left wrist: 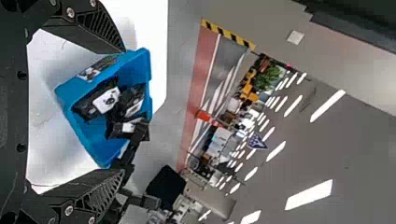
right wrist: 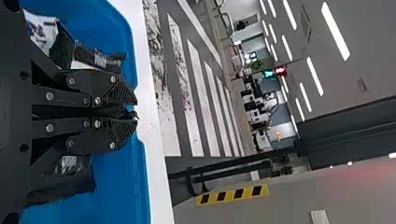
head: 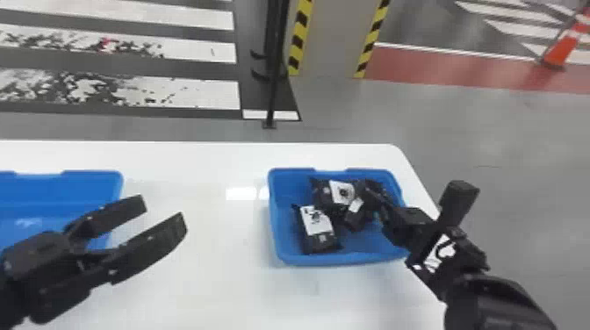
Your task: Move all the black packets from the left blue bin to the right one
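The right gripper (right wrist: 132, 112) had its jaws pinched on 1 black packet (right wrist: 111, 111) inside the blue plastic bin (head: 333, 260) at 4 o'clock, placing seemingly needing release next, while the left gripper (head: 162, 212) held spread jaws at 8 o'clock.

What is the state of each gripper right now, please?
Left gripper: open, holding nothing.
Right gripper: closed on a black packet, over the right blue bin.
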